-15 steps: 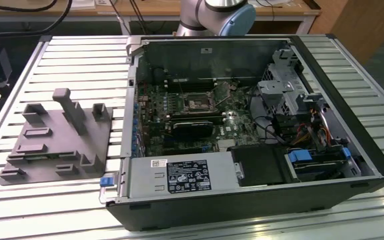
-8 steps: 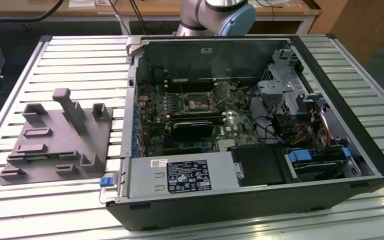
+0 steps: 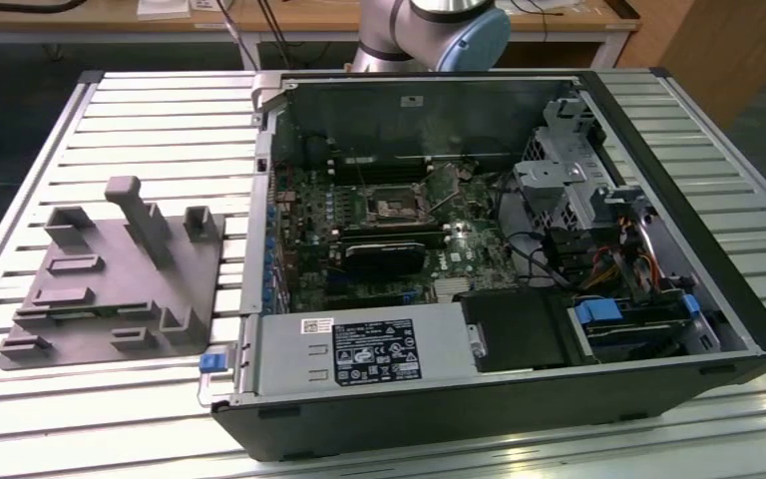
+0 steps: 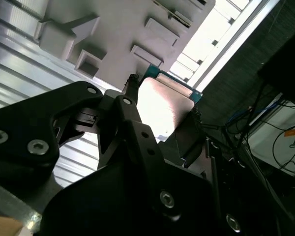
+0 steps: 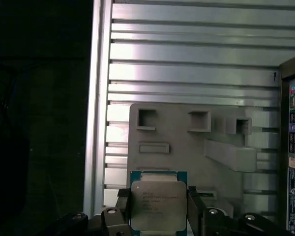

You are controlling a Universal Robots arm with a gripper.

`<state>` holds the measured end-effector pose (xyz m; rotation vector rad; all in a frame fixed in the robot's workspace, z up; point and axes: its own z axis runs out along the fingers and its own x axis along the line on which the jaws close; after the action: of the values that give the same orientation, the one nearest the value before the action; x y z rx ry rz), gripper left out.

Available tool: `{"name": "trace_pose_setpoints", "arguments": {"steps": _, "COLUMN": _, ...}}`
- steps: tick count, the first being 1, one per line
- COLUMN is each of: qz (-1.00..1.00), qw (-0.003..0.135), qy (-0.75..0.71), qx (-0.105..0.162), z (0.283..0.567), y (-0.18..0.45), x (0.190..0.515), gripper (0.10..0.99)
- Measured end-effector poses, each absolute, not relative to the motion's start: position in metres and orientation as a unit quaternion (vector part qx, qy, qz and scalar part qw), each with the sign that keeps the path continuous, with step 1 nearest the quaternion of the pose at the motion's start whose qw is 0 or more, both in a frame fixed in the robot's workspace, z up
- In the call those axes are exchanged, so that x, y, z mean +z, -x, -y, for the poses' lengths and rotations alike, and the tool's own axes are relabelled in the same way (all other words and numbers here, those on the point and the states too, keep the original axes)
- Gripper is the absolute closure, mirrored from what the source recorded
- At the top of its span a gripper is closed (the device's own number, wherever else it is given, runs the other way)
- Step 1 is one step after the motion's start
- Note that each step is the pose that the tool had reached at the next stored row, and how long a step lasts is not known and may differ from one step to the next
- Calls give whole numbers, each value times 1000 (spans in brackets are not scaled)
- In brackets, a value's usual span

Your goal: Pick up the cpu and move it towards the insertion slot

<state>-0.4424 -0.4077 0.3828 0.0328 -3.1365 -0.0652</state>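
Your hand point(image 5: 159, 216) is closed on the cpu point(image 5: 159, 204), with its fingers point(image 5: 193, 211) pressed against two opposite edges; in both wrist views you have the chip lifted clear above one edge of the grey fixture plate point(image 5: 187, 147), metal top towards the first wrist camera; the plate lies on the slatted table point(image 5: 187, 64); the insertion slot point(image 3: 394, 207) sits inside the open computer case point(image 3: 490, 419), to the exterior view's right of the plate and well apart from it
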Motion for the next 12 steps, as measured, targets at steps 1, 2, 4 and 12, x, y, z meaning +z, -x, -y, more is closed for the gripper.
{"name": "trace_pose_setpoints", "arguments": {"steps": 1, "qz": 1000, "qw": 2, "qy": -10, "qx": -21, "z": 408, "y": 442, "x": 386, "gripper": 541}}
{"name": "trace_pose_setpoints", "arguments": {"steps": 2, "qz": 1000, "qw": 2, "qy": -10, "qx": -21, "z": 408, "y": 442, "x": 389, "gripper": 541}}
{"name": "trace_pose_setpoints", "arguments": {"steps": 4, "qz": 1000, "qw": 2, "qy": -10, "qx": -21, "z": 408, "y": 442, "x": 393, "gripper": 541}}
{"name": "trace_pose_setpoints", "arguments": {"steps": 12, "qz": 1000, "qw": 2, "qy": -10, "qx": -21, "z": 408, "y": 435, "x": 394, "gripper": 541}}
